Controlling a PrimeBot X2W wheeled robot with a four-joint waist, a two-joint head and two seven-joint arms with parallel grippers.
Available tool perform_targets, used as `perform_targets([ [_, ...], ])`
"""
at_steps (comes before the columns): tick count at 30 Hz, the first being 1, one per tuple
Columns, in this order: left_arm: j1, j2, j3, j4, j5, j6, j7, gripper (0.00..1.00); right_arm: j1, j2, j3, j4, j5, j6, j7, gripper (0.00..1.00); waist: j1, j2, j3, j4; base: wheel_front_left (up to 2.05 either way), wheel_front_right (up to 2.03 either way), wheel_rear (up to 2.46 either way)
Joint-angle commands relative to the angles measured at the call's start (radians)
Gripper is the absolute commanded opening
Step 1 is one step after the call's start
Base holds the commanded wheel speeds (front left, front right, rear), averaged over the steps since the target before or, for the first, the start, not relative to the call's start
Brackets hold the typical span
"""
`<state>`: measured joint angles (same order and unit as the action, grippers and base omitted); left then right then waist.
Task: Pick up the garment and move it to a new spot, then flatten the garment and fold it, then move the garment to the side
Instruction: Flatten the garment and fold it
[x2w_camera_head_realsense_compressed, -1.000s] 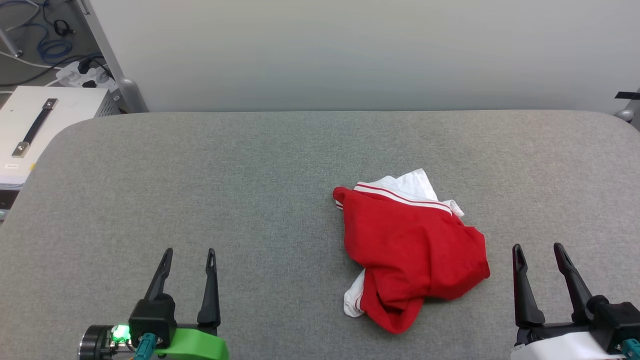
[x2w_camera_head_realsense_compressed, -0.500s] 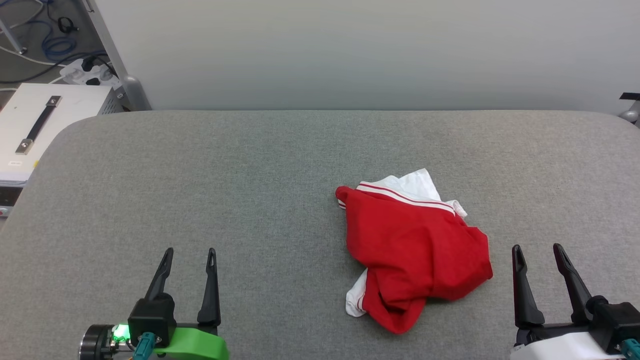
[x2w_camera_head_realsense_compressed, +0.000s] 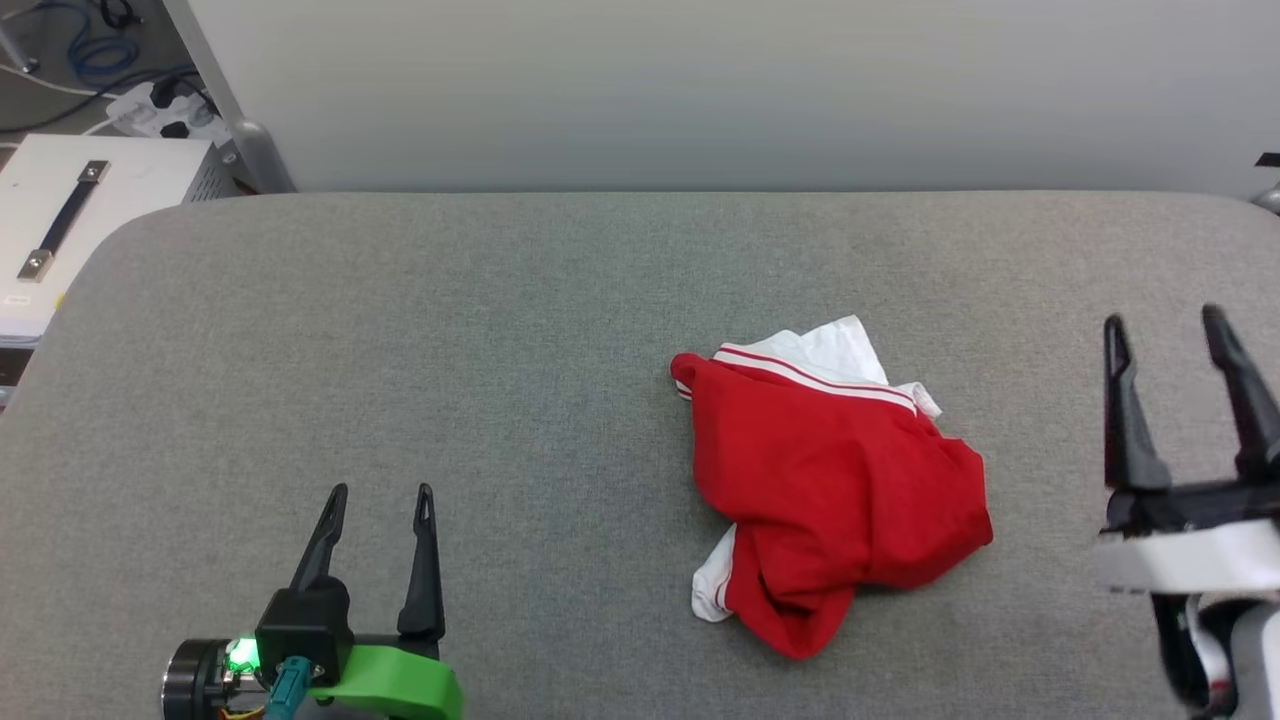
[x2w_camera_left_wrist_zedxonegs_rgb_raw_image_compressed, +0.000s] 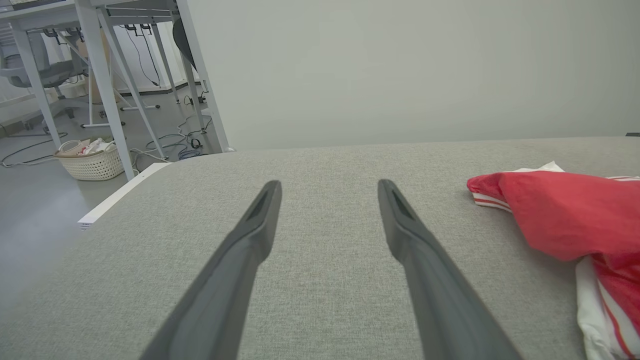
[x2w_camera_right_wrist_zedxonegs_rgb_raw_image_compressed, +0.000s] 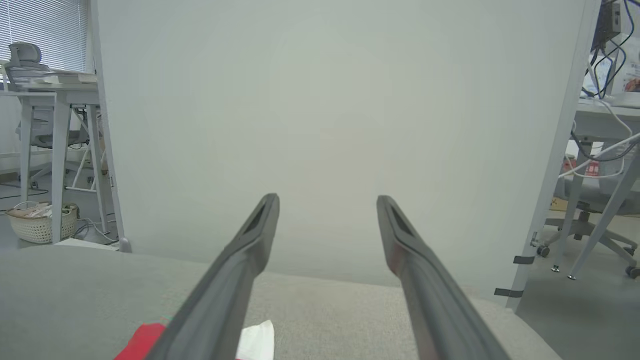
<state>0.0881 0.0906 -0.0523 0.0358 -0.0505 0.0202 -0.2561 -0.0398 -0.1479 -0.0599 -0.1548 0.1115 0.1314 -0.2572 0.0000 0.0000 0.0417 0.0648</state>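
Observation:
The garment (x2w_camera_head_realsense_compressed: 830, 490), a red T-shirt with white sleeves and striped trim, lies crumpled on the grey table (x2w_camera_head_realsense_compressed: 500, 350), right of centre. My left gripper (x2w_camera_head_realsense_compressed: 380, 492) sits low at the front left, open and empty, well left of the shirt. My right gripper (x2w_camera_head_realsense_compressed: 1163, 320) is raised at the right edge, open and empty, right of the shirt and clear of it. In the left wrist view the garment (x2w_camera_left_wrist_zedxonegs_rgb_raw_image_compressed: 565, 215) lies to the right of the open left gripper (x2w_camera_left_wrist_zedxonegs_rgb_raw_image_compressed: 327, 186). The right wrist view catches the garment (x2w_camera_right_wrist_zedxonegs_rgb_raw_image_compressed: 145, 342) low at left, beside the open right gripper (x2w_camera_right_wrist_zedxonegs_rgb_raw_image_compressed: 327, 199).
A pale wall panel (x2w_camera_head_realsense_compressed: 700, 90) stands behind the table's far edge. A white box with a black handle (x2w_camera_head_realsense_compressed: 60, 220) sits off the table's left corner, with cables (x2w_camera_head_realsense_compressed: 90, 50) on the floor behind it. A basket (x2w_camera_left_wrist_zedxonegs_rgb_raw_image_compressed: 90, 160) and desk legs stand further left.
My right gripper has risen and moved forward along the right edge, still open. The head camera has tilted slightly. The garment and left gripper stay where they were.

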Motion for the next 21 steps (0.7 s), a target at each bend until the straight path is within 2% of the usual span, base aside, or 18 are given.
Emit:
perform_targets([
  [1,-0.027,-0.008,0.001,-0.007,0.011,-0.008,-0.006,1.00,-0.065,-0.036,0.007,0.003,0.014,-0.001,-0.005,1.00,0.0000,0.0000,0.036,0.004,0.00,0.00,0.00],
  [5,-0.069,-0.015,-0.004,-0.017,0.014,-0.014,-0.006,1.00,-0.241,-0.164,0.077,0.078,0.074,-0.001,-0.005,1.00,0.0000,0.0000,0.094,0.023,0.00,0.00,0.00],
  [7,-0.089,-0.019,-0.009,-0.020,0.015,-0.014,-0.006,1.00,-0.324,-0.258,0.171,0.176,0.123,-0.001,0.015,1.00,0.0000,0.0000,0.120,0.036,0.00,0.00,0.00],
  [9,-0.107,-0.023,-0.014,-0.025,0.015,-0.014,-0.006,1.00,-0.423,-0.345,0.275,0.250,0.191,-0.001,0.099,1.00,0.0000,0.0000,0.144,0.051,0.00,0.00,0.00],
  [12,-0.131,-0.028,-0.016,-0.037,0.012,-0.008,-0.006,1.00,-0.567,-0.457,0.461,0.302,0.365,-0.001,0.283,1.00,0.0000,0.0000,0.182,0.073,0.00,0.00,0.00],
  [15,-0.154,-0.032,-0.021,-0.048,0.008,-0.004,-0.006,1.00,-0.690,-0.562,0.615,0.320,0.483,-0.001,0.483,1.00,0.0000,0.0000,0.219,0.093,0.00,0.00,0.00],
  [18,-0.173,-0.036,-0.029,-0.061,0.003,0.003,-0.006,1.00,-0.806,-0.613,0.729,0.328,0.615,-0.001,0.694,1.00,0.0000,0.0000,0.258,0.110,0.00,0.00,0.00],
  [21,-0.190,-0.038,-0.040,-0.069,-0.003,0.011,-0.006,1.00,-0.895,-0.632,0.802,0.345,0.718,-0.001,0.866,1.00,0.0000,0.0000,0.297,0.127,0.00,0.00,0.00],
])
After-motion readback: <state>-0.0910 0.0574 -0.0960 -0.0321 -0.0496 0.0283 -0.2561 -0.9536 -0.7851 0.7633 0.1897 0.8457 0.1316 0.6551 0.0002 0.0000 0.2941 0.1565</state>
